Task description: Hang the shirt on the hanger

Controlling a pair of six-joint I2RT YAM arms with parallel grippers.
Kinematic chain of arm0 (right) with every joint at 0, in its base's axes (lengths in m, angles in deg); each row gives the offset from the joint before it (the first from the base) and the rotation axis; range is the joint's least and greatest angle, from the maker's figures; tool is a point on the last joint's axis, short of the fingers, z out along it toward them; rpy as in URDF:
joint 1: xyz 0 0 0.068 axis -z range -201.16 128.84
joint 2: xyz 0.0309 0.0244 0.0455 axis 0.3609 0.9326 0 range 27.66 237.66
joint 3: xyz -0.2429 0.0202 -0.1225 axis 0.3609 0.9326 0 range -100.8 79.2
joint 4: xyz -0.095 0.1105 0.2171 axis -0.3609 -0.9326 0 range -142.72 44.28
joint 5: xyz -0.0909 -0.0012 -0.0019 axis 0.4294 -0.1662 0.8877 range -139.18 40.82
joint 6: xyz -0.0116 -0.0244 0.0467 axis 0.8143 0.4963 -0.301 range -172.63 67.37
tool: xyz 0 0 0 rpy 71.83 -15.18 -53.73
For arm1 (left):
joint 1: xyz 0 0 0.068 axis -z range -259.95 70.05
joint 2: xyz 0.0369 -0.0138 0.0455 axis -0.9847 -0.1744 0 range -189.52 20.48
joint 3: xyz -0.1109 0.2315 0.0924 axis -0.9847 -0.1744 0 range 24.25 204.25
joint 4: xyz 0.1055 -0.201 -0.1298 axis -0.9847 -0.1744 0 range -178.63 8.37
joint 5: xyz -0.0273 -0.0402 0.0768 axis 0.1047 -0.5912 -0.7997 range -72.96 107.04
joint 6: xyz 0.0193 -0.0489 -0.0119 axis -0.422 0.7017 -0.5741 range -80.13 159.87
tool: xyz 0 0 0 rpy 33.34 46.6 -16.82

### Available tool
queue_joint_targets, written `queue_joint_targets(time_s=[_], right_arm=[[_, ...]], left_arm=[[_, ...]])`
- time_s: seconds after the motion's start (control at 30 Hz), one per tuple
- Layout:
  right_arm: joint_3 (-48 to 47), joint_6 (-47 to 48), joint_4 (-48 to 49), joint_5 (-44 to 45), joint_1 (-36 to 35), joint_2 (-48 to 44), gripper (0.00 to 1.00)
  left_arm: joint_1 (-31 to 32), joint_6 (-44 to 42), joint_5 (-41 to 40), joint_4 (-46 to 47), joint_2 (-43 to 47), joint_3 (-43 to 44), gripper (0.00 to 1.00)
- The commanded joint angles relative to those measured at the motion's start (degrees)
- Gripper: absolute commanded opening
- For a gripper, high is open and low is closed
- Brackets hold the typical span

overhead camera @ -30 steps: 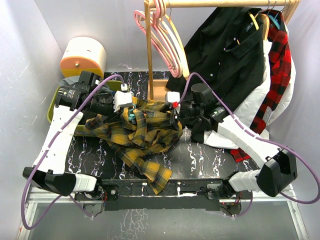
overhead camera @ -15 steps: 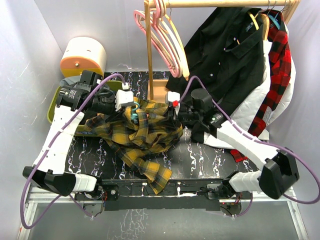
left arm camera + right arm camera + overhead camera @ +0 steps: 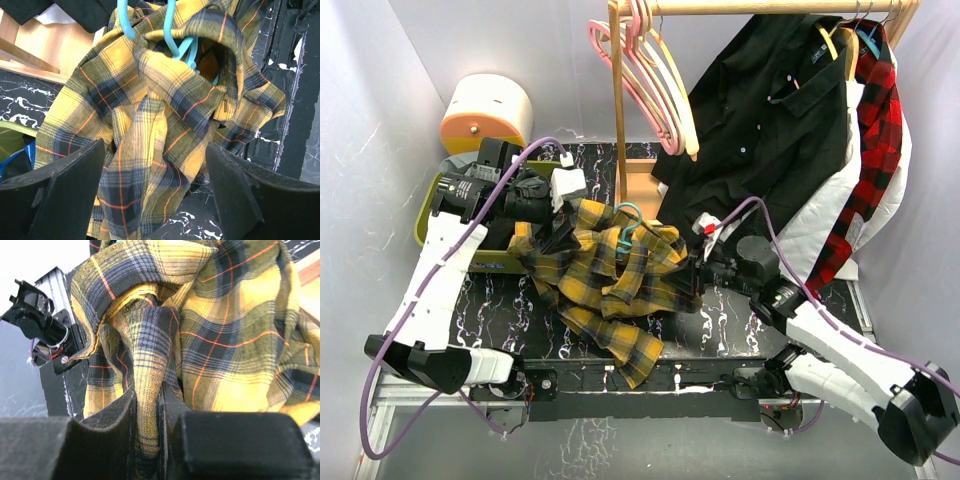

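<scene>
Two arms meet over a black, white-veined marbled table (image 3: 730, 315). At the left, the left gripper (image 3: 553, 238) (image 3: 155, 147) is spread wide: its dark fingers (image 3: 65, 185) stand well apart on either side of the yellow-and-black plaid flannel shirt (image 3: 610, 275) (image 3: 150, 125) (image 3: 220, 325) and do not clamp it. The shirt lies bunched in the middle of the table, with one tail trailing towards the near edge. A thin teal plastic hanger (image 3: 626, 213) (image 3: 176, 37) pokes its hook out of the top of the heap, and its strands run down into the shirt's neck opening. On the shirt's right side, the right gripper (image 3: 692, 268) (image 3: 147, 402) is pinched tight on a rolled fold of plaid. Further right, a plain black shirt (image 3: 770, 100) hangs from a wooden rail (image 3: 750, 6)
</scene>
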Motion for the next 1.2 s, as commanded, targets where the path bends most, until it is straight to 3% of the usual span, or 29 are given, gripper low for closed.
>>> queue_joint_targets(time_s=[0.0, 0.3, 0.4, 0.57, 0.7, 0.83, 1.0, 1.17], right_arm=[[1.13, -7.76, 4.12, 10.37, -0.14, -7.76, 0.08], [-2.2, -14.62, -14.56, 23.3, -0.18, -15.43, 0.08], [-3.93, -16.06, -20.08, 25.03, -0.19, -16.1, 0.08], [-6.5, -16.17, -22.29, 36.99, -0.12, -18.18, 0.08], [-12.43, -10.31, -23.55, 46.14, 0.23, -11.13, 0.08], [-19.2, -4.7, -21.64, 47.97, 1.68, -5.37, 0.08], [-24.74, 2.35, -21.58, 46.29, 5.81, -6.2, 0.08], [-26.38, 3.66, -26.76, 46.81, 8.01, -8.64, 0.08]], left_arm=[[-0.1, 3.0, -0.43, 1.01, 2.77, 0.51, 0.82], [-0.18, 17.72, -16.04, 14.27, 3.28, 5.4, 0.86], [-0.19, 20.36, -19.71, 16.23, 3.25, 7.52, 0.86], [-0.31, 23.19, -23.46, 14.98, 0.86, 14.86, 0.86], [-2.81, 27.76, -24.38, 14.38, -3.18, 20.74, 0.86], [-4.51, 29.74, -22.71, 15.38, -4.51, 23.7, 0.87], [-6.04, 30.13, -21.6, 15.92, -2.66, 23.91, 0.87], [-6.68, 29.35, -20.83, 15.25, -0.31, 23.16, 0.87]])
